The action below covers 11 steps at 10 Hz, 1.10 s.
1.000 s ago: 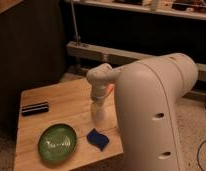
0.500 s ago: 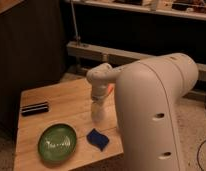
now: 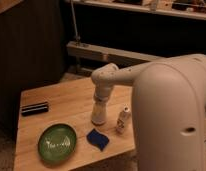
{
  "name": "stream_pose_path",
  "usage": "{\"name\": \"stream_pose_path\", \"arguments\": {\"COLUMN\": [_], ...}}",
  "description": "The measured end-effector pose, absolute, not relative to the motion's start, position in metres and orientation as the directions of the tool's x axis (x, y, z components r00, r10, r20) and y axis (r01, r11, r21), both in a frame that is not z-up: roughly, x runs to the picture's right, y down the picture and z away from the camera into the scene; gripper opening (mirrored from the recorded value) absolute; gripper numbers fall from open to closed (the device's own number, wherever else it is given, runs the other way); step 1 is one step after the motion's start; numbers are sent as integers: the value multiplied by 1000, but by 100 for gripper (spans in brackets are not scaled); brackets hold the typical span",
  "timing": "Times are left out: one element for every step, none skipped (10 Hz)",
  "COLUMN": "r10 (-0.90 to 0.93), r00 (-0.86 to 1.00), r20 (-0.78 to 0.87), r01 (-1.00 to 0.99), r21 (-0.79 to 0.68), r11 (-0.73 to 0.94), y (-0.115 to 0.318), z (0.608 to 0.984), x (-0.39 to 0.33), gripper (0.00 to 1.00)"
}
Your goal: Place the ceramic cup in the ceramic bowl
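Tool (image 3: 98, 119) down at table (image 3: 61, 102), contents hidden; ceramic bowl (image 3: 57, 143) well apart.

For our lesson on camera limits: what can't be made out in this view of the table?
Cup: cannot be told from the pale gripper, low over the table beside the bottle.
Table's right end: hidden by the robot's body.
Dark bar at left: too blurred to identify.

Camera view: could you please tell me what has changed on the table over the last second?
The bottle has come into view. The gripper points down at the wooden table at the same spot, just behind the blue cloth; the ceramic bowl and the black bar lie as before.
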<state>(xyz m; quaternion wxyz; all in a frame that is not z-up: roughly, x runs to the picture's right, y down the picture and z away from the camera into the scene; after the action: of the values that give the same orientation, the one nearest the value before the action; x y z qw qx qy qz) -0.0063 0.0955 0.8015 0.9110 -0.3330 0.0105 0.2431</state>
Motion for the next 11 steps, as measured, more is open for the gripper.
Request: {"name": "stream_pose_path", "arguments": {"r10": [450,466,474,477,472,463,444,413,395,377,350], "r00": [884,881,879,879,879,880,882,883,882,881,882], "r20": [-129,-85,-50,12,61,108,158,222,256,285,317], "r01": [-430,-419,-409,-382,-358,-332,-298,-250,-224,-201,-172], "r21": [-602,-597,-591,-580,-570,-558,-543,-522,-509,-494,-473], "r11": [672,684,696,719,740,761,785,815,831,846,864], "y": [85,75,68,61,60,60,62,64,64,65,68], "z": [776,754,738,715,698,681,664,643,632,624,613], "x": [0,11,20,23,22,19,12,-2,-8,-14,-23], "gripper": [0,0,0,0,0,0,0,0,0,0,0]}}
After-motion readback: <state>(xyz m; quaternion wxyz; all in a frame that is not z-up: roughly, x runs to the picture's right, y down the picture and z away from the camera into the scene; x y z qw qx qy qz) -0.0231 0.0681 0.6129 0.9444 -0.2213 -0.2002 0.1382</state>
